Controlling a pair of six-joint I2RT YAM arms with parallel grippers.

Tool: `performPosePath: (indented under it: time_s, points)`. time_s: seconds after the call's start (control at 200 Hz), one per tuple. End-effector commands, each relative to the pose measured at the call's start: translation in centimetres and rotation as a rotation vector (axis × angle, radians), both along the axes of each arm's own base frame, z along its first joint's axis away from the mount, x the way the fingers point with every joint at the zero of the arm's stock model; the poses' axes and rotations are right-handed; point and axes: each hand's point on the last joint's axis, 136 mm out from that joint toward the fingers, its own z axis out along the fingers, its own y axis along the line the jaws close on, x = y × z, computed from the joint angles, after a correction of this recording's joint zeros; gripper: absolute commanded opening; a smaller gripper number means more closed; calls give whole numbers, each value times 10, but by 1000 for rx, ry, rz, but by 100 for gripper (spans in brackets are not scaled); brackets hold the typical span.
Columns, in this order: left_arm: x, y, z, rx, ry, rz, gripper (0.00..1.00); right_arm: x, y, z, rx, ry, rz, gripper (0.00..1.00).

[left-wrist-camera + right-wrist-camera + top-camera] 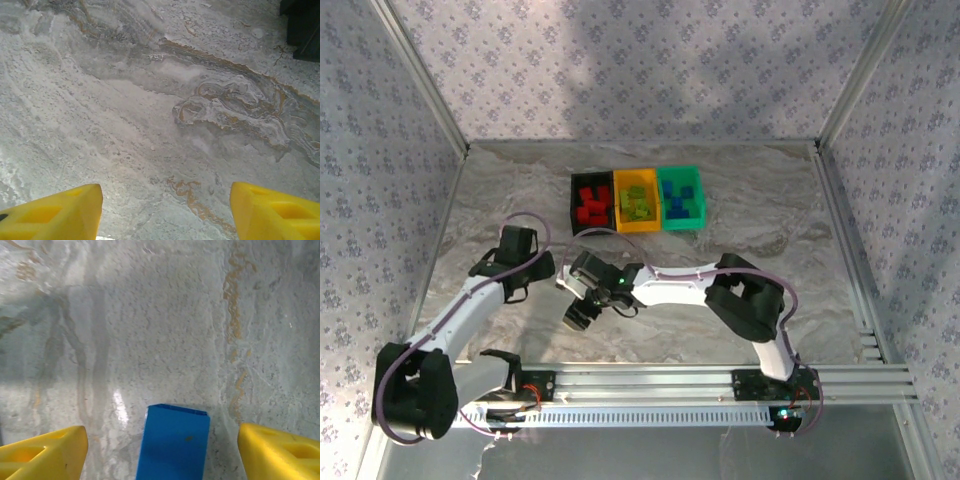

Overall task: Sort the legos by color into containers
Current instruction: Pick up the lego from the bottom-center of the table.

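The containers stand in a row at the back: a black bin [590, 204] with red legos, an orange-yellow bin [638, 201] with yellow-green ones, and a green bin [681, 198] with blue ones. A blue lego [173, 442] lies on the table between the yellow fingers [42, 452] of my right gripper [162, 452], with a gap on each side; that gripper is open. It hangs over the near-centre table [578, 295]. My left gripper [166, 212] is open over bare marble, just left of the right one [520, 280].
The marbled table [750, 220] runs to metal frame posts and patterned walls on three sides. A metal rail [670, 385] carries both arm bases along the near edge. A dark object [302, 25] shows in the upper right corner of the left wrist view.
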Motion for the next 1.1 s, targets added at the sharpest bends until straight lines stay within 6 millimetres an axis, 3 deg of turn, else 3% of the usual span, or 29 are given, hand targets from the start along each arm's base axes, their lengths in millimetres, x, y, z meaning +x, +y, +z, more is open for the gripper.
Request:
performPosePath:
  time_s: [0.0,0.1,0.325,0.515,0.615,0.855,1.099]
  points:
    - [5,-7,4,-61,-38,-10,68,3,-7,-15,-82,22,-21,79]
    - [5,-8,-1,-74,-31,-9,68,4,-8,-22,-104,32,-36,75]
    - [5,-10,-10,-85,-16,-14,68,8,-13,-21,-111,20,-62,49]
    - [6,-11,-16,-94,-8,-19,68,21,-21,-1,-83,-12,-107,41]
    - [5,-11,-19,-93,-4,-19,68,34,-29,19,-42,-30,-140,39]
    - [6,-11,-24,-94,3,-16,68,100,-85,88,85,-104,-331,37]
    - [6,-12,-27,-98,-1,-16,68,191,-179,125,131,-140,-670,36]
